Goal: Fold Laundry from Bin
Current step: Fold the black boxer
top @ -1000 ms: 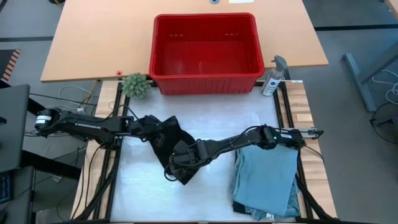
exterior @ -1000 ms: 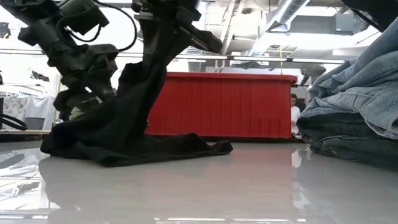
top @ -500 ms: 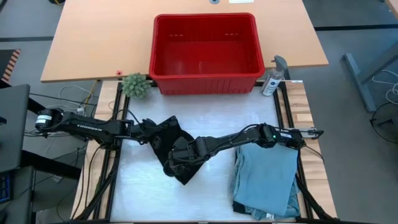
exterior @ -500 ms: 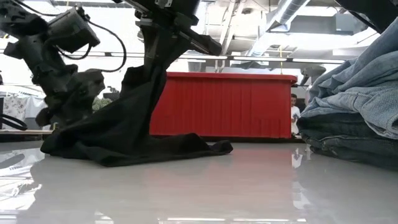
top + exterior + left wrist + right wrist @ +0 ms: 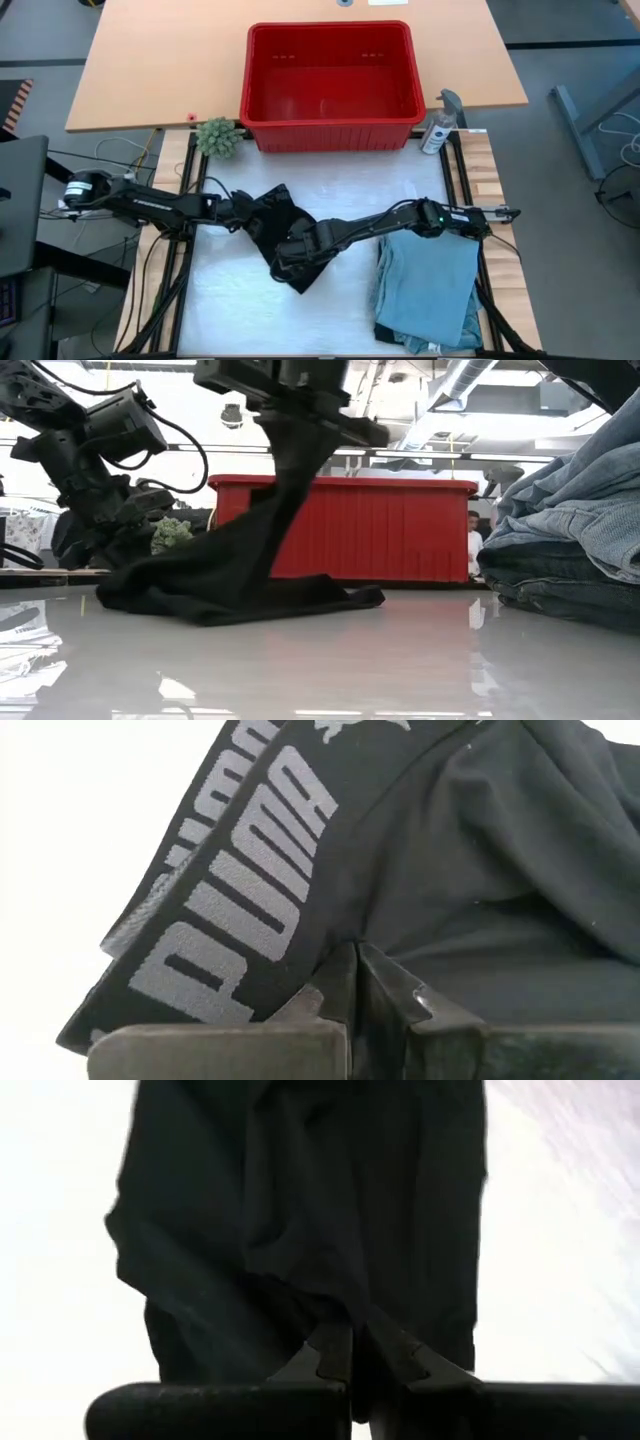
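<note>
Both grippers, left gripper (image 5: 238,209) and right gripper (image 5: 283,262), pinch the black garment (image 5: 272,225) (waistband lettered); thin holds could slip when stretched.

From above I log: red bin (image 5: 330,75), empty, straddling the far table edge; a small green plant (image 5: 217,136) at its left corner and a spray bottle (image 5: 440,122) at its right. On the pale work surface (image 5: 230,300), a black garment (image 5: 272,222) lies left of centre, with my left gripper (image 5: 243,209) pinching its left edge and my right gripper (image 5: 290,256) clamped on its near part. Folded light blue denim pieces (image 5: 428,285) sit stacked at near right, under the right arm.
</note>
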